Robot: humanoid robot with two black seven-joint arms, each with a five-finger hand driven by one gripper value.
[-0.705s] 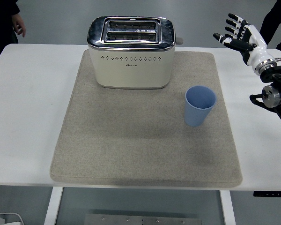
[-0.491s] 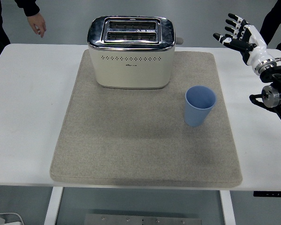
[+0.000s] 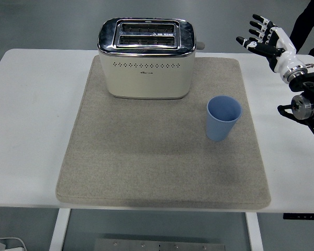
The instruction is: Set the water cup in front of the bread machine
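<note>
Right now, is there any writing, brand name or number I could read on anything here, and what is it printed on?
Small dark mark on the front of the toaster, below its row of holes: too small and blurred to read.
Blue cup: no print visible.
Grey mat: no print visible.
White table: no print visible.
Right hand: no readable marking.

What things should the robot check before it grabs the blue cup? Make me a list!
1. Cup standing upright on the mat: ok.
2. Right hand open and holding nothing: ok.
3. Right hand close to the cup: not ok, it is up near the table's far right corner.
4. Spot on the mat in front of the toaster free: ok.
5. Cup has nothing inside: cannot tell for sure, the bottom is hard to see.
</note>
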